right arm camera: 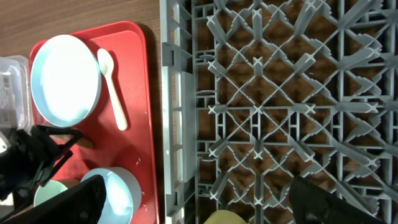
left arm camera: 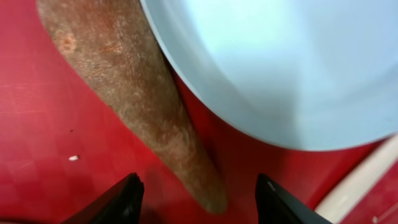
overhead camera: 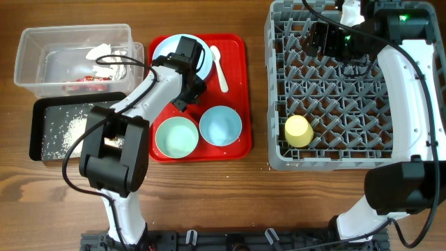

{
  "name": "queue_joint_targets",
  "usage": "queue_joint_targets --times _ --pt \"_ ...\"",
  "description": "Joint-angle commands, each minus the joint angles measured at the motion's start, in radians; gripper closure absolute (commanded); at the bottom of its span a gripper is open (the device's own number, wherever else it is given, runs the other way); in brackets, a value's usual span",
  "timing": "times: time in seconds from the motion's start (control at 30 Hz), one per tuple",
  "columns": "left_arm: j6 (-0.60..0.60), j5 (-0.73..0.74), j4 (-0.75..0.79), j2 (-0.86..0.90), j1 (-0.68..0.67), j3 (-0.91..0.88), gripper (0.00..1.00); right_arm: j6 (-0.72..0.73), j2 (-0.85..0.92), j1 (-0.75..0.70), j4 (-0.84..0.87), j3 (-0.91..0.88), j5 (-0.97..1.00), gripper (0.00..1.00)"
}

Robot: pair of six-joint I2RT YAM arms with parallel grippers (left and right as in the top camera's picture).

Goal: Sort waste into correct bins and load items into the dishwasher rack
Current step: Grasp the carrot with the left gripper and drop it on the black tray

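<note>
overhead: looking straight down, taking in the whole desk (overhead camera: 230, 188)
left wrist: hovering super close over the red tray (left arm camera: 37, 143), pointing down
right wrist: looking down from mid height near the far right corner
shared: all three are catching the plate (right arm camera: 65, 81)

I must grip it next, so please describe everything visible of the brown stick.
The stick is orange-brown, mottled and rough-looking, narrowing to a rounded end. It lies flat on the red tray, along the rim of the pale blue plate; contact is unclear. The left gripper hangs open over its narrow end.
</note>
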Motion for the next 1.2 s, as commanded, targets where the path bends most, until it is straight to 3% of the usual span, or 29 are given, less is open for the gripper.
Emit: queue_joint_targets --times 0.0,0.07,0.17,0.27,0.4,0.53,0.77,1.0,1.07,1.17 --pt "-0.021 -0.021 0.023 0.039 0.0 -0.009 0.41 -0.018 -0.024 0.001 0.002 0.022 -0.01 0.05" --pt "-0.021 -0.022 0.034 0.053 0.0 -0.009 0.43 -0.018 -0.024 0.002 0.003 0.022 -0.01 0.05" --pt "-0.019 -0.021 0.035 0.077 0.0 -0.009 0.69 -0.018 -0.024 0.001 0.002 0.022 -0.01 0.05" --pt "-0.01 -0.021 0.019 0.083 0.0 -0.009 0.71 -0.018 -0.024 0.001 0.003 0.022 -0.01 0.05" --pt "-0.009 -0.021 0.0 0.076 0.002 -0.008 0.86 -0.018 -0.024 0.001 0.002 0.022 -0.01 0.05" --pt "0.008 -0.021 -0.026 -0.008 0.008 -0.006 0.87 -0.018 -0.024 0.001 0.003 0.022 -0.01 0.04" --pt "0.079 -0.06 -0.079 -0.305 0.05 -0.006 0.84 -0.019 -0.024 0.001 0.012 0.022 -0.01 0.04" --pt "0.092 -0.329 -0.404 -0.562 0.219 -0.006 0.85 -0.018 -0.024 0.002 0.021 0.022 -0.01 0.04" --pt "0.092 -0.404 -0.436 -0.581 0.301 -0.006 0.84 -0.018 -0.024 0.002 0.025 0.022 -0.01 0.04" --pt "0.08 -0.403 -0.385 -0.562 0.412 -0.057 0.84 -0.018 -0.024 0.001 0.022 0.022 -0.01 0.04"
